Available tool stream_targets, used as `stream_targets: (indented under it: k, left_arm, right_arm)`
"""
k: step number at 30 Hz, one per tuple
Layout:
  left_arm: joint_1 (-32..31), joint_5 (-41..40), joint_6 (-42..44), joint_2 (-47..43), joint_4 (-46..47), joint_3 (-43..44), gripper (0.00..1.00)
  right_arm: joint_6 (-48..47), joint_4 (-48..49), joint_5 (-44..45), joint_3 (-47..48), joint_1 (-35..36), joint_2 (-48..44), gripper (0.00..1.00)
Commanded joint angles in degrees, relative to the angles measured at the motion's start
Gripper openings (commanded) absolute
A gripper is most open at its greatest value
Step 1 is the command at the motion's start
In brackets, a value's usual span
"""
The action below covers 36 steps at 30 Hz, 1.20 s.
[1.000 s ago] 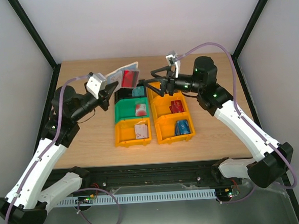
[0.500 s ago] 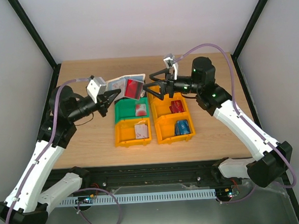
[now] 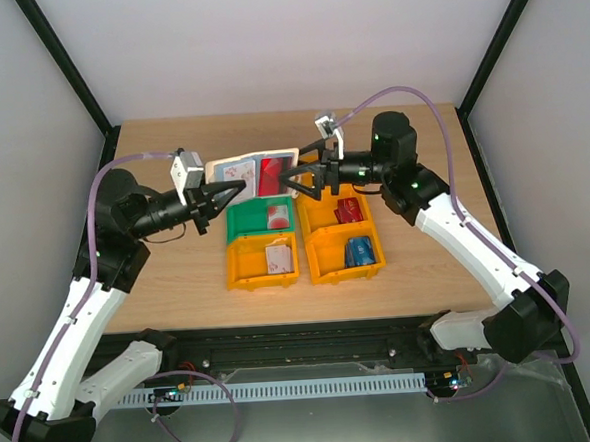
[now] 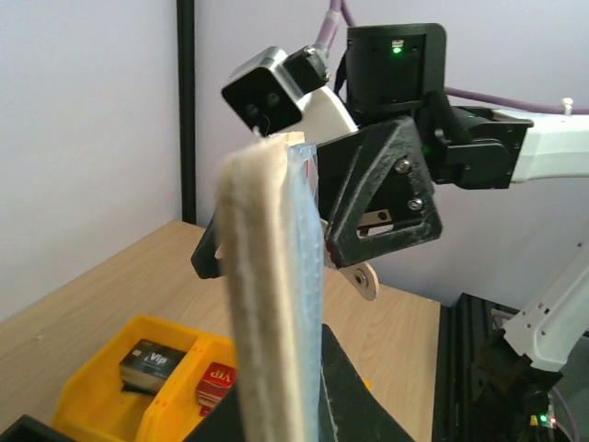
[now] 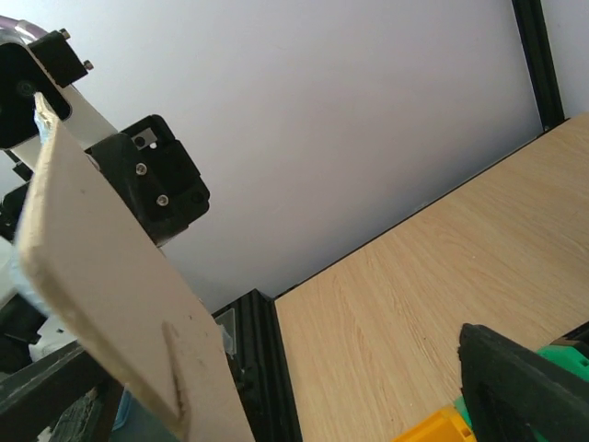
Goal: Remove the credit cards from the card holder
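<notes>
— Wooden desk (image 3: 178,278), white walls (image 3: 284,41), black frame posts (image 3: 63,63). What is leftmost?
— Left claw (image 3: 228,192), clenched on the card holder (image 3: 238,170). It holds the holder in the air above the back of the bins, with a red card (image 3: 275,172) showing in its face.
— Below that?
— Green bin (image 3: 240,224) with a white-pink card (image 3: 278,218). In front of it, an orange bin (image 3: 240,269) with a pale card (image 3: 277,257).
— Further right?
— Right claw (image 3: 295,180), spread wide and empty, at the holder's right edge. I cannot tell whether it touches. Beneath it, a two-part orange bin (image 3: 344,274) holds a loose red card (image 3: 349,210) and a blue card (image 3: 358,250).
</notes>
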Motion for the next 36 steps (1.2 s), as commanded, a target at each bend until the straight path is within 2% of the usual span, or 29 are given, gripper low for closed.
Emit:
stream_targets:
  k: [1,3,6,7,10,14,19,20,23,25,32,35,36]
  left_arm:
    - [0.34,4.34,-3.16,-1.09,6.14,-0.81,0.02]
    - [0.41,4.36,-3.18,-1.13,5.83,-1.01,0.02]
    - [0.43,4.0,-5.11,-1.11,7.31,-1.85,0.02]
    - [0.43,3.66,-5.75,-0.98,7.88,-2.15,0.02]
    - [0.47,0.56,-7.18,-0.66,7.32,-2.38,0.02]
    - [0.73,-3.78,-7.91,-1.07,5.94,-3.0,0.04]
    - [1.06,-4.99,-10.12,-1.67,6.88,-4.42,0.14]
    - [1.23,-5.53,-10.52,-1.89,6.76,-4.56,0.21]
    - [1.77,-9.91,-11.57,-2.31,5.84,-4.64,0.57]
    - [2.5,-13.59,-12.61,-2.67,5.19,-4.47,0.68]
    - [5.13,-16.92,-12.16,-4.88,6.03,-2.71,0.89]
    - [5.92,-22.22,-11.04,-6.0,6.49,-1.84,0.91]
    - [6.12,-22.1,-10.35,-6.13,6.93,-1.72,0.88]
  right_arm:
    - [0.41,2.42,-3.49,1.0,0.32,0.19,0.9]
    - [2.46,4.18,-5.65,1.11,0.37,0.48,0.71]
    - [3.75,4.38,-6.6,1.46,0.49,0.96,0.35]
    - [4.13,4.51,-7.16,1.48,0.66,1.17,0.26]
    - [6.4,6.32,-8.54,1.29,0.93,1.26,0.18]
    - [10.83,10.99,-9.87,0.07,1.2,0.44,0.02]
    - [11.46,11.94,-9.71,-0.34,1.25,-0.89,0.02]
    - [11.44,11.82,-9.38,-0.36,1.25,-1.18,0.02]
    - [9.97,8.68,-6.29,0.0,1.25,-1.67,0.02]
    - [7.92,3.98,-2.28,0.88,1.16,-1.48,0.02]
    - [4.03,-13.38,15.03,5.66,1.2,2.11,0.02]
    - [2.75,-19.11,19.41,9.14,2.04,4.28,0.02]
    - [2.17,-19.91,19.67,9.83,2.7,4.83,0.02]
